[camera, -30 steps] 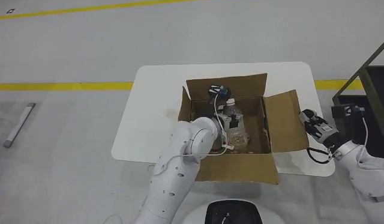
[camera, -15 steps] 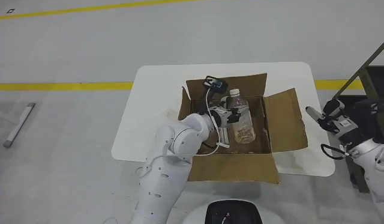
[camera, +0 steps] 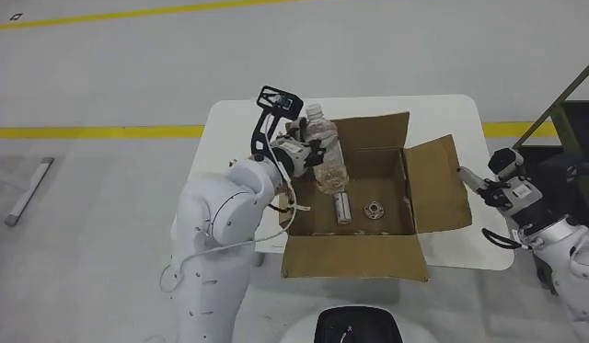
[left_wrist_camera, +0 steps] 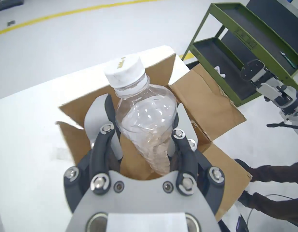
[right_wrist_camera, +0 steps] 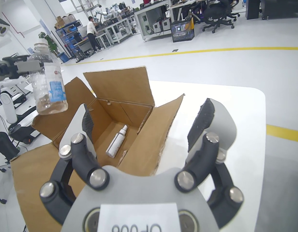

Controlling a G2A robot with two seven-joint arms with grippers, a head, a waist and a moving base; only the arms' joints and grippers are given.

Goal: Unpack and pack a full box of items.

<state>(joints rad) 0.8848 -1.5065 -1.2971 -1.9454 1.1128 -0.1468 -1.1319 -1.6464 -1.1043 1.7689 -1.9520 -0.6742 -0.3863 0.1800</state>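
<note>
An open cardboard box (camera: 433,191) (right_wrist_camera: 120,90) (left_wrist_camera: 211,112) stands on the white table (camera: 230,177). My left gripper (camera: 308,150) (left_wrist_camera: 144,131) is shut on a clear plastic bottle (camera: 324,150) (left_wrist_camera: 145,117) (right_wrist_camera: 48,83) with a white cap, held above the box's left rear corner. Inside the box lie a small white spray bottle (camera: 342,208) (right_wrist_camera: 117,142) and a small round metal part (camera: 373,210). My right gripper (camera: 471,179) (right_wrist_camera: 149,124) stands open with nothing in it, at the table's right edge beside the box's right flap.
A green metal cart (left_wrist_camera: 248,49) (camera: 557,127) stands to the right of the table. Bare table top stretches left of the box and behind it. A yellow floor line (camera: 92,131) runs past the table.
The left gripper has lifted the bottle out of the box and carried it up and to the left. The right arm has shifted slightly beside the right flap.
</note>
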